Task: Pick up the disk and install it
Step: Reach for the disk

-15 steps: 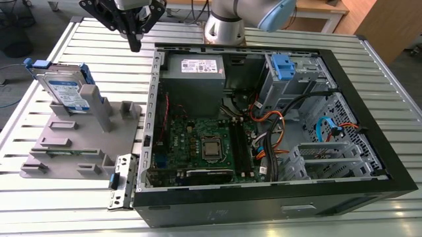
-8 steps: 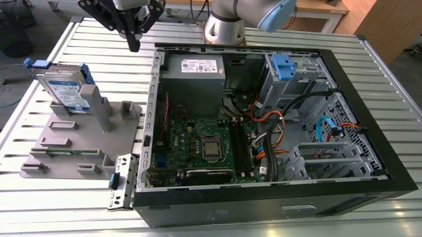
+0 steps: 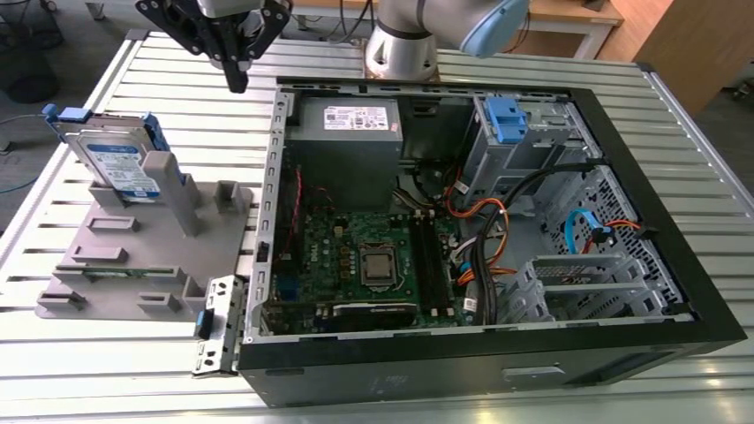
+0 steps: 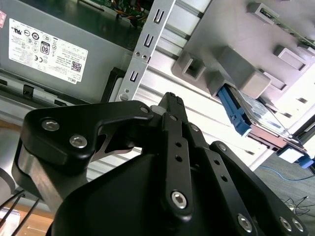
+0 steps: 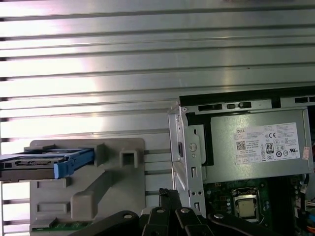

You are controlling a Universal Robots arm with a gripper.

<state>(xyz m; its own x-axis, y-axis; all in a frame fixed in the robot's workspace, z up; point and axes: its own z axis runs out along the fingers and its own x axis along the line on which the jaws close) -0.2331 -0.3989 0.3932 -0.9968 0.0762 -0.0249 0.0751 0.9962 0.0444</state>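
Observation:
The disk (image 3: 118, 163), a silver drive with a white-and-blue label in a blue bracket, stands on edge in a grey holder (image 3: 130, 256) on the exterior view's left. It also shows in both wrist views (image 4: 256, 114) (image 5: 47, 164). My gripper (image 3: 239, 81) hangs above the table behind the holder, between the disk and the open computer case (image 3: 471, 212), and touches nothing. Its black fingers (image 4: 173, 115) lie together, shut, with nothing held; their tips (image 5: 167, 196) point down beside the case's metal edge.
The open case holds a grey power supply (image 3: 348, 132) with a white sticker, a motherboard (image 3: 365, 256) and a drive cage with a bare blue clip (image 3: 507, 119). The slatted metal table (image 3: 177, 115) runs around the case and holder. The arm's base (image 3: 407, 44) stands behind the case.

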